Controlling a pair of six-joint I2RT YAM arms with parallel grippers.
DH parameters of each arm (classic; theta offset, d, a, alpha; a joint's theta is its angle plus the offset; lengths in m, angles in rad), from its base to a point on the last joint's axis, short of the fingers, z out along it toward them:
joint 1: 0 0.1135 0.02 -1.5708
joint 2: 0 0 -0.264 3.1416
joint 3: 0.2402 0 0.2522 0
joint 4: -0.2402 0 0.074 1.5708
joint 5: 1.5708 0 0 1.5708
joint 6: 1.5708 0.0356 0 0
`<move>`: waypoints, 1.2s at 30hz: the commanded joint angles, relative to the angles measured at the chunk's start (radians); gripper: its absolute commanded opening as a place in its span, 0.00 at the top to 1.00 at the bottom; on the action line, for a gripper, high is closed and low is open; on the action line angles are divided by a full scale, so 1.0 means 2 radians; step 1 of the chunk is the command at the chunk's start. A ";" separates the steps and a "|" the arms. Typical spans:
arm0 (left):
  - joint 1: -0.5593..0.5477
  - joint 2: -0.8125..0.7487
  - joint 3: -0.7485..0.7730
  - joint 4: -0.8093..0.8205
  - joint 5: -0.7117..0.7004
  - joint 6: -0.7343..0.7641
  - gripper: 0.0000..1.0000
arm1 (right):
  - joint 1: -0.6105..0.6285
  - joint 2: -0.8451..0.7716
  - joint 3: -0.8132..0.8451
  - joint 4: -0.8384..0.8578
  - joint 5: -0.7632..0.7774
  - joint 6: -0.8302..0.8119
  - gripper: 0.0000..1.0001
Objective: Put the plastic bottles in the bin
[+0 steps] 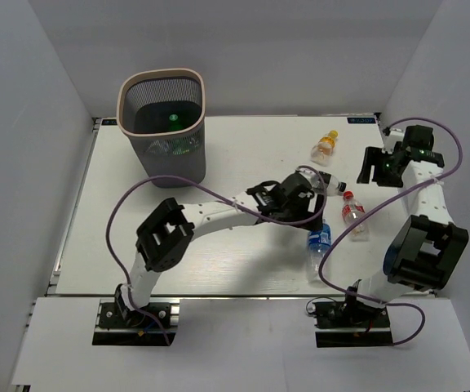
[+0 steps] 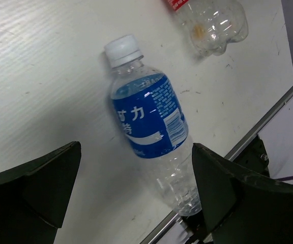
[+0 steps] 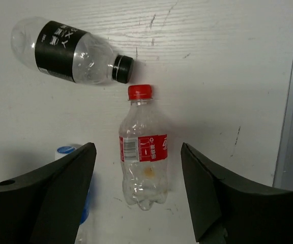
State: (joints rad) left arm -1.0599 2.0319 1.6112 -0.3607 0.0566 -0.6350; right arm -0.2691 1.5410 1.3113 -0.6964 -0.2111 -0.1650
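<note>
The bin (image 1: 162, 163) stands at the far left with a green bottle (image 1: 172, 119) inside. My left gripper (image 1: 304, 214) is open above a clear blue-labelled bottle (image 1: 318, 247) that lies near the table's front edge. In the left wrist view the bottle (image 2: 150, 127) lies between the spread fingers of the left gripper (image 2: 136, 203). My right gripper (image 1: 379, 170) is open and empty above a red-labelled bottle (image 1: 353, 217). In the right wrist view the right gripper (image 3: 139, 203) straddles the red-labelled bottle (image 3: 142, 155). A black-labelled bottle (image 3: 70, 51) lies beside it. A small orange bottle (image 1: 325, 145) lies further back.
The table's right edge rail (image 3: 289, 101) runs close to the red-labelled bottle. The front edge rail (image 2: 268, 119) is just past the blue-labelled bottle's base. White walls enclose the table on three sides.
</note>
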 commanded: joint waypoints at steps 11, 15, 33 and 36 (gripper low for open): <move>-0.052 0.120 0.161 -0.105 -0.077 -0.032 0.01 | -0.057 -0.069 -0.062 -0.002 -0.078 -0.009 0.28; -0.064 0.161 0.201 -0.135 -0.094 -0.013 0.01 | -0.063 -0.081 -0.083 0.001 -0.089 -0.008 0.28; -0.014 -0.033 0.139 -0.204 -0.314 0.098 0.69 | -0.057 -0.050 -0.104 -0.042 -0.110 -0.087 0.10; 0.036 -0.033 0.210 -0.222 -0.337 0.132 0.69 | -0.056 -0.050 -0.110 -0.038 -0.115 -0.089 0.10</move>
State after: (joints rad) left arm -1.0824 2.0907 1.8881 -0.7773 -0.4831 -0.4873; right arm -0.3859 1.4414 1.0981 -0.7650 -0.4194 -0.3172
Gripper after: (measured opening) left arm 0.583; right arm 0.904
